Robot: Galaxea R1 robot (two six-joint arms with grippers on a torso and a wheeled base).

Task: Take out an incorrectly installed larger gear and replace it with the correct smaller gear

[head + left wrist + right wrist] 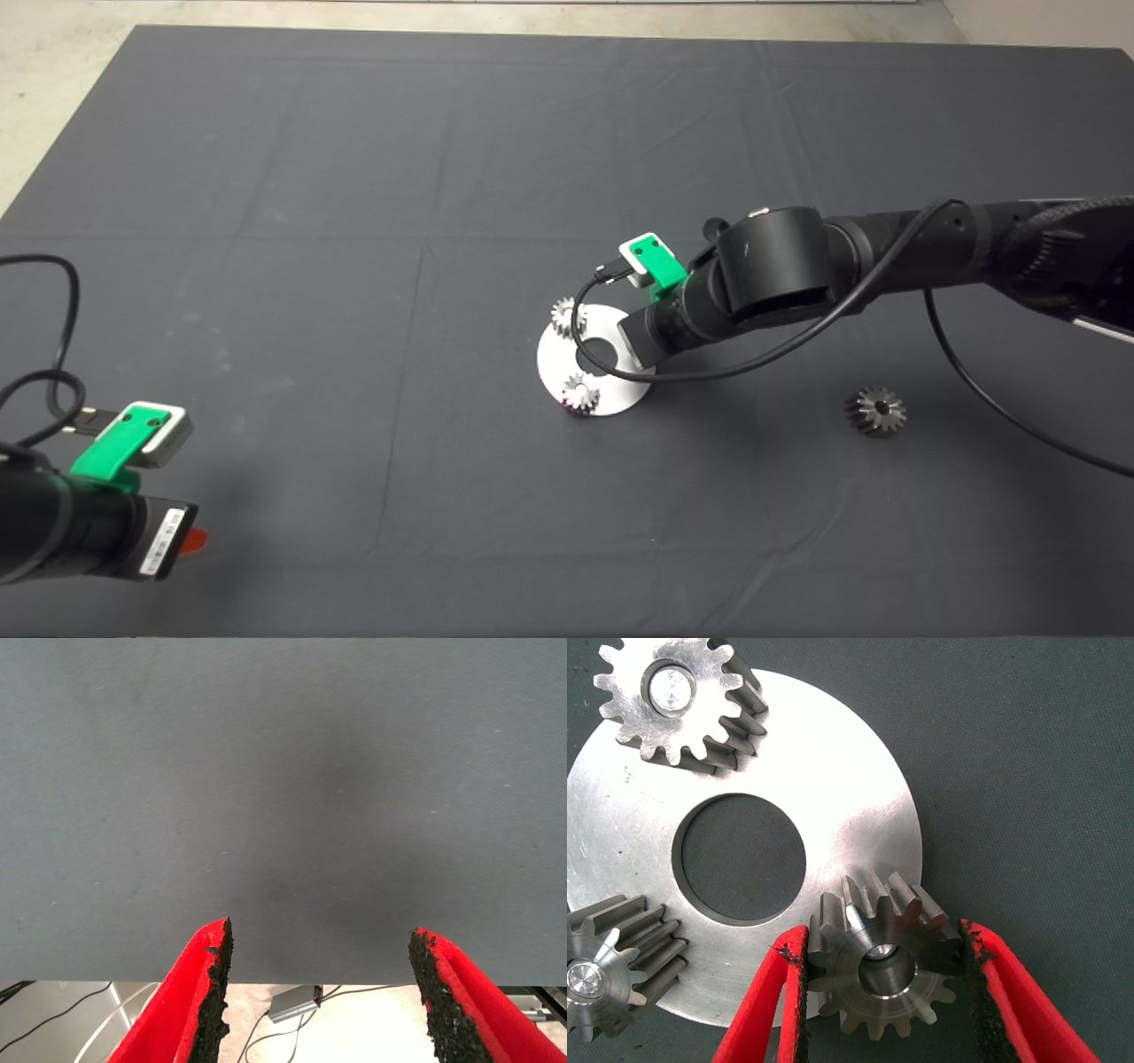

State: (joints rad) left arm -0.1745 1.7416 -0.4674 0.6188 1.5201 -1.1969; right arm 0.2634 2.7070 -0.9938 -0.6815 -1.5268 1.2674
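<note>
- The smaller gear [881,970] sits at the edge of the round steel plate [859,815], over its mounting spot, held between the right pincer's [881,992] two padded fingers [796,992], which press on the teeth at opposite sides.
- It looks solid steel: stiff, dense for its bulk, and smooth enough to slip, so the toothed flanks give the pads the surest bite. Judged from this, a level grip matters for seating the bore on its pin.
- Two brighter silver gears [669,704] sit on pins elsewhere around the plate's central hole.
- The larger gear [875,411] lies apart on the dark mat [354,177] covering the tabletop, already off the plate.
- The left pincer [319,992] hovers wide and empty at the mat's near left corner.
</note>
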